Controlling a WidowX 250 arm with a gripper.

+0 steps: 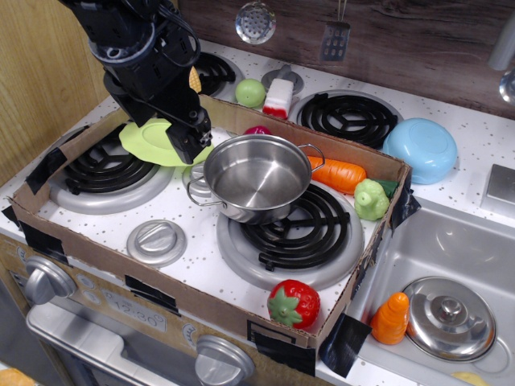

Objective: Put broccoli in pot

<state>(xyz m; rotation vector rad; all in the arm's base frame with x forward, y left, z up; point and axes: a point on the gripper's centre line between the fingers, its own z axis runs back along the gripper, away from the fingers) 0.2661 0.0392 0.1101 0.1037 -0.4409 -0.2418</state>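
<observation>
The broccoli [370, 199], pale green and lumpy, lies at the right side of the cardboard tray, against its right wall and next to the carrot [338, 173]. The shiny steel pot [256, 178] stands upright and empty in the middle of the tray, on the back edge of the front right burner. My black gripper [190, 146] hangs at the pot's left, over the lime-green plate [154, 141], far from the broccoli. Its fingers read as one dark block, but they are open.
A strawberry [294, 303] lies at the tray's front wall [161, 293]. A green ball [250, 92] and a red-white item [278, 98] sit behind the tray. A blue bowl [420, 149] is at back right. The sink holds a steel lid [449, 318] and an orange carrot [392, 319].
</observation>
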